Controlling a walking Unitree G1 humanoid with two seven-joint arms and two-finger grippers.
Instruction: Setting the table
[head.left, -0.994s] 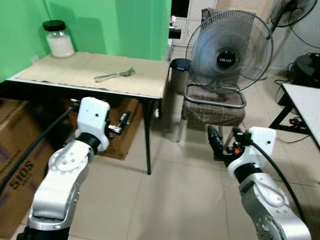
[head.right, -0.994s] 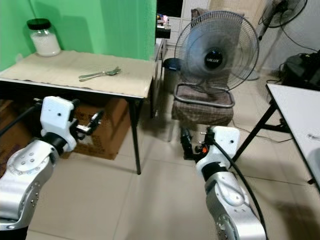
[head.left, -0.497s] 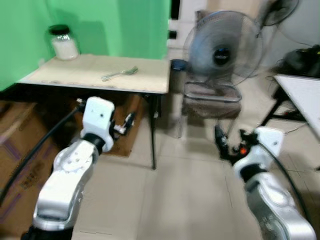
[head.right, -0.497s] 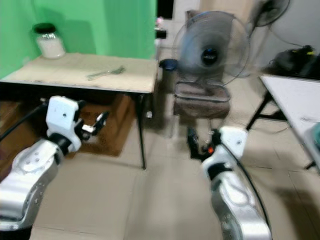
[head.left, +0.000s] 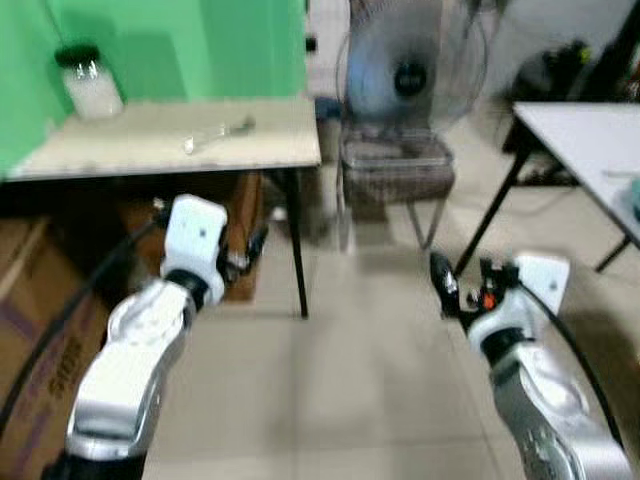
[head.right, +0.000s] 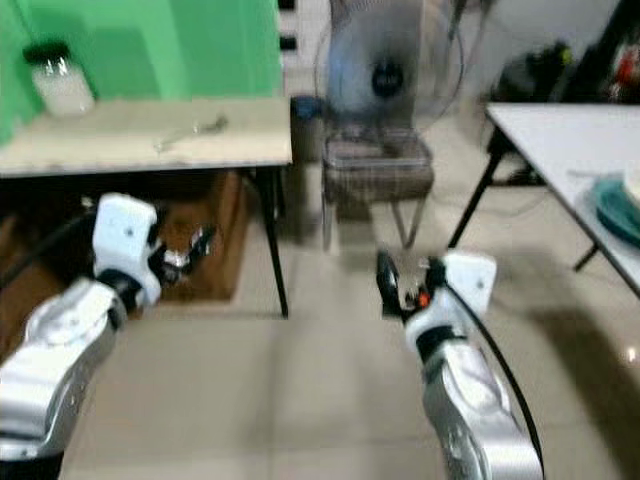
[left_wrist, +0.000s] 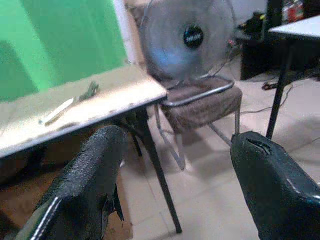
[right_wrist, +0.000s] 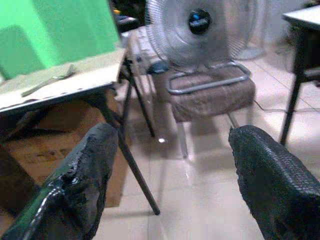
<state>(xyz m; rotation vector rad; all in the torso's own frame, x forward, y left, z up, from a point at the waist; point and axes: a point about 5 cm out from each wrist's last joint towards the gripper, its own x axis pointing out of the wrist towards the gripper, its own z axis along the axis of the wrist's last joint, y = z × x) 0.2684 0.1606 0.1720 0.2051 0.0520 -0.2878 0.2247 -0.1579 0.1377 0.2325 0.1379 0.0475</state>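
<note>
Two pieces of cutlery lie flat on the beige table (head.left: 120, 155), light, stiff, probably slippery; I'd pinch their handles. My left gripper (left_wrist: 175, 170) and right gripper (right_wrist: 172, 165) hang spread wide, holding nothing.

Two head cameras look forward and down from above the tiled floor, slightly blurred, the right eye offset sideways. Both take in the beige table (head.left: 200, 150) with two pieces of cutlery, the fan (head.right: 388, 75) on a chair (head.left: 397, 168), and a white table (head.right: 560, 130). Each wrist camera sits low, looking out between its own spread black fingers (left_wrist: 85, 185) (right_wrist: 272, 177), beyond which the same cutlery, fan and chair appear.
</note>
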